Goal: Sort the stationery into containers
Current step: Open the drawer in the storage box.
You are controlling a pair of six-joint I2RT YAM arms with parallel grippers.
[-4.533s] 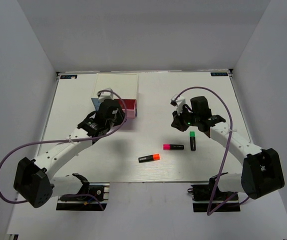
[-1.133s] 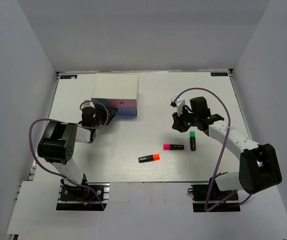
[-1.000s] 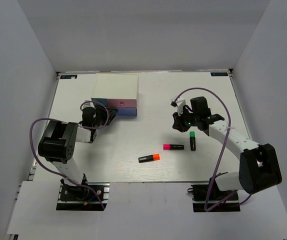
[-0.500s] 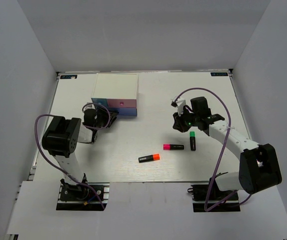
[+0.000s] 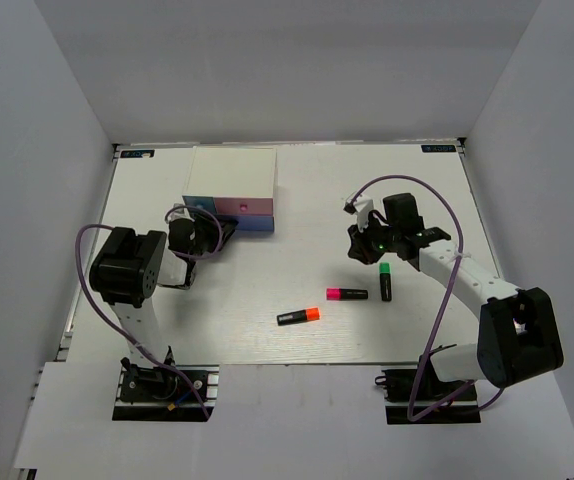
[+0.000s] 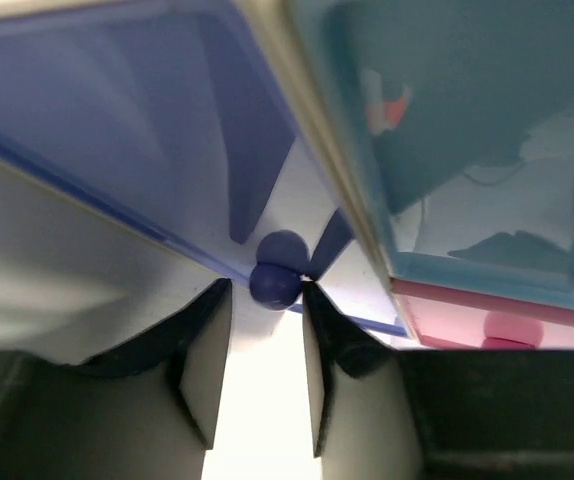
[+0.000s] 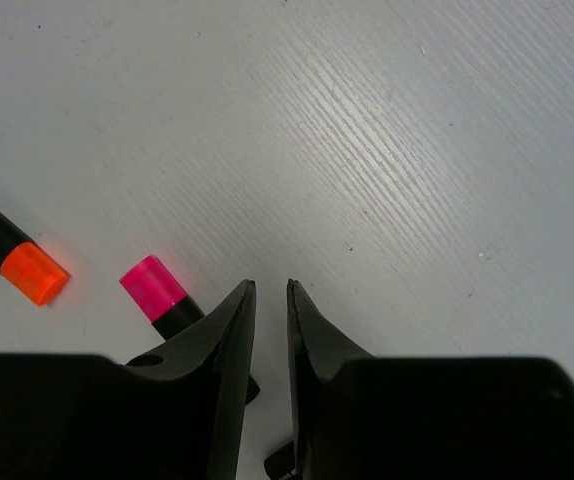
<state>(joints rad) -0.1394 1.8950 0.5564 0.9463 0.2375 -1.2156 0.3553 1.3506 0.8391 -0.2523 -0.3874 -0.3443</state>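
The box (image 5: pixel 232 170) holds three drawers with light-blue front (image 5: pixel 200 202), pink front (image 5: pixel 239 206) and dark-blue front (image 5: pixel 255 224); their contents cannot be made out. The left tool (image 6: pixel 266 285) flanks the dark-blue knob (image 6: pixel 275 283); I cannot tell if it is clenched. Three highlighters lie on the bench (image 5: pixel 447 200): orange-tipped (image 5: pixel 298 316), pink-tipped (image 5: pixel 347 294), green-tipped (image 5: pixel 385 282). The right tool (image 7: pixel 271 290), nearly clenched and empty, hangs just beside the pink-tipped one.

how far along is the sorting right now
Done: nothing visibly sorted. In hand: the left gripper straddles the dark blue drawer knob. Left: the orange highlighter, pink highlighter and green highlighter all lie on the table; the right gripper is empty.
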